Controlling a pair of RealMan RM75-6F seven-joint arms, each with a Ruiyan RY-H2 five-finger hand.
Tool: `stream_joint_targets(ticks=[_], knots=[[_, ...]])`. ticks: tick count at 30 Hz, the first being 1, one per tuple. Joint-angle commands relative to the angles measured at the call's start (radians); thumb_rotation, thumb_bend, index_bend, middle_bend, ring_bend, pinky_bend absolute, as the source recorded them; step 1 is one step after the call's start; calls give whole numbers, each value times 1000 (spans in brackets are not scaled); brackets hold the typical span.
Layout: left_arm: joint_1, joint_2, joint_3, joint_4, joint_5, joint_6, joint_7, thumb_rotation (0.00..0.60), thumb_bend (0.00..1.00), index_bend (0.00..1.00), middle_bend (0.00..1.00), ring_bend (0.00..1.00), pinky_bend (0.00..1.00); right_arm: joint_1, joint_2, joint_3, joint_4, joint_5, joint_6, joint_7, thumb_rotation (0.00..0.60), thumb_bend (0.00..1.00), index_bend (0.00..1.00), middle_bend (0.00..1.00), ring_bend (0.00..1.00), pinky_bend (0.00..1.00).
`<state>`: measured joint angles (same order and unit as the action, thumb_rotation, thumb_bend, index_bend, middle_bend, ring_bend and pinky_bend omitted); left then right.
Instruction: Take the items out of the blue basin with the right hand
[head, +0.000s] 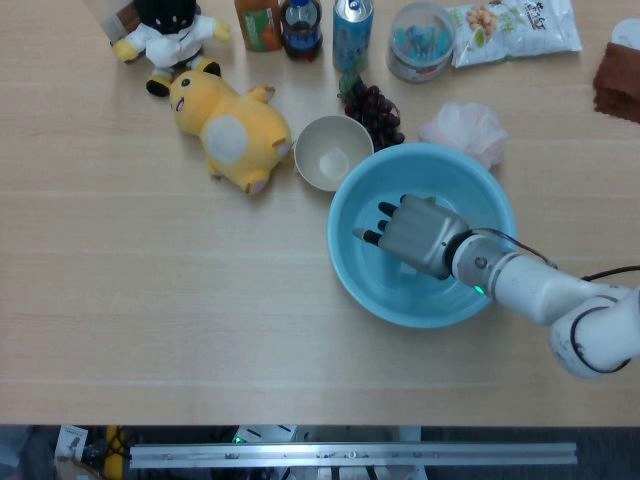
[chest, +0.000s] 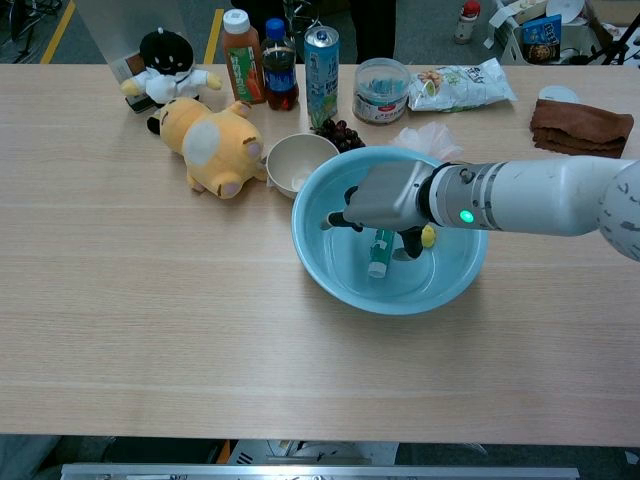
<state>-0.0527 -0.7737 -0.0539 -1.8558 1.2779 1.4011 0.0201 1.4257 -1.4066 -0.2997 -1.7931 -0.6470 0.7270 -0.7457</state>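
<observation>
The right hand (chest: 385, 198) sits inside the blue basin (chest: 330, 275), just right of the frame's centre in the chest view, palm down and fingers curled over a small green tube (chest: 379, 255), which lies below the palm with its white cap showing, on the basin floor. It seems pinched between thumb and fingers, a hold that suits a slim thing lying in a curved bowl, though the contact itself is partly hidden by the palm. From the head view the hand (head: 415, 236) covers the tube entirely, so only the chest view shows it. A small yellow item (chest: 428, 236) lies just right of the tube, against the wrist side of the basin, and looks to be the next thing to fetch. The forearm enters from the right edge, low over the rim, which leaves room to lift straight up. A white bowl (chest: 300, 160) touches the basin's upper-left rim and a yellow plush toy (chest: 212, 142) lies further left, so the bare wood at lower left seems the safer spot for unloading. The left hand shows in neither view
</observation>
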Motion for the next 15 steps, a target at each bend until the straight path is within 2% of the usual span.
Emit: stream_joint_targets(ticks=[1, 11, 15], knots=[[7, 3, 3, -1, -5, 5, -3, 600, 370, 260, 261, 251, 257, 0, -1, -8, 8, 6, -15, -4, 600, 284, 73, 293, 112, 326], [5, 2, 2, -5, -9, -4, -4, 600, 370, 260, 261, 251, 257, 6, -4, -41, 29, 0, -23, -41, 600, 275, 112, 285, 112, 327], [1, 2, 0, -7, -12, -9, -2, 600, 370, 260, 261, 251, 257, -5, -25, -48, 49, -11, 2, -63, 600, 200, 142, 281, 112, 327]])
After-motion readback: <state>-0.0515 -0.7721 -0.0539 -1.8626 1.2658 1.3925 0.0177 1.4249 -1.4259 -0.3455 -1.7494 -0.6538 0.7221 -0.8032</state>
